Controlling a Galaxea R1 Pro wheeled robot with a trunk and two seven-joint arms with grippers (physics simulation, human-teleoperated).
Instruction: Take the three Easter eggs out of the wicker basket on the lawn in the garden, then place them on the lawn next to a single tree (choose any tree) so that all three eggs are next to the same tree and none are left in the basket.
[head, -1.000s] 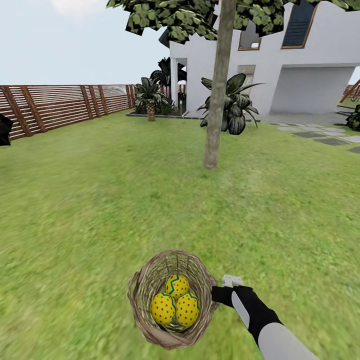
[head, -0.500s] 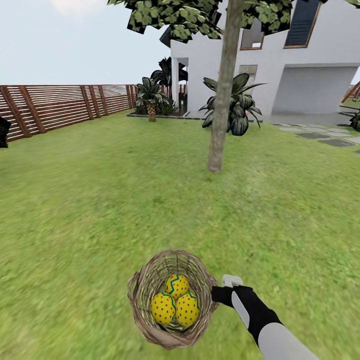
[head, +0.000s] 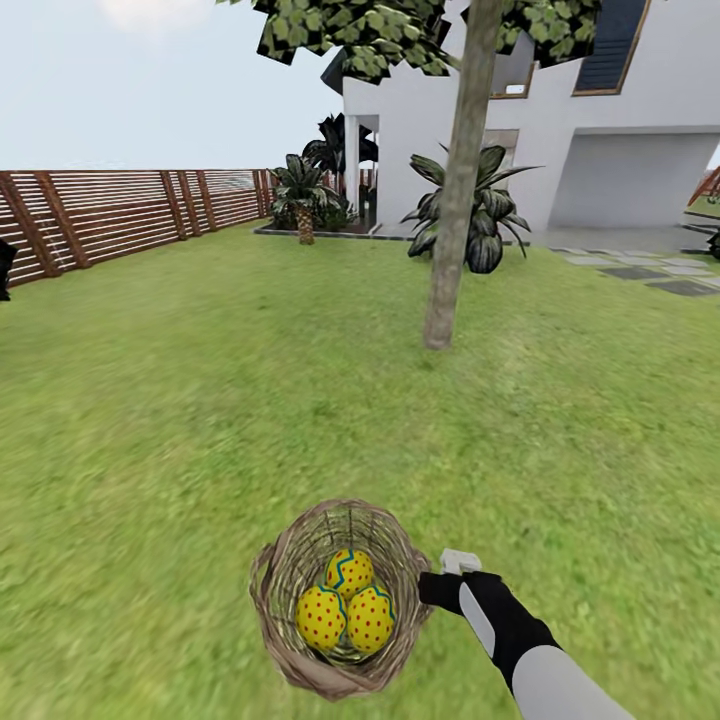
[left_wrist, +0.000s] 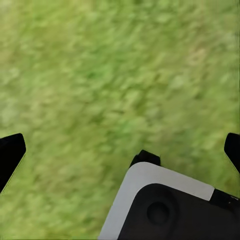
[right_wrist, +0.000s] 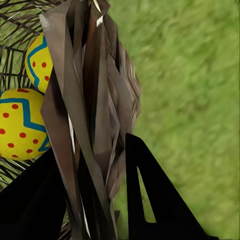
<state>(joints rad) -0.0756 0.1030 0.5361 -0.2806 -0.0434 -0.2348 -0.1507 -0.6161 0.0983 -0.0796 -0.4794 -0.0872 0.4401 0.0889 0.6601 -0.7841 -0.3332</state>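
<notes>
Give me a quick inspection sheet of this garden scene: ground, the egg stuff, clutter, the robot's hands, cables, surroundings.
Surface: lawn, green grass, no holes or bumps seen.
Job's things: basket holds all three eggs; tree stands ahead of it, no eggs at its foot.
Clutter: nothing seen.
Grippers: right gripper has its fingers either side of the basket's rim, shut on it; left gripper open, grass below.
Cables: nothing seen.
Surroundings: fence at left, white house behind, dark plants, stone path at right.
</notes>
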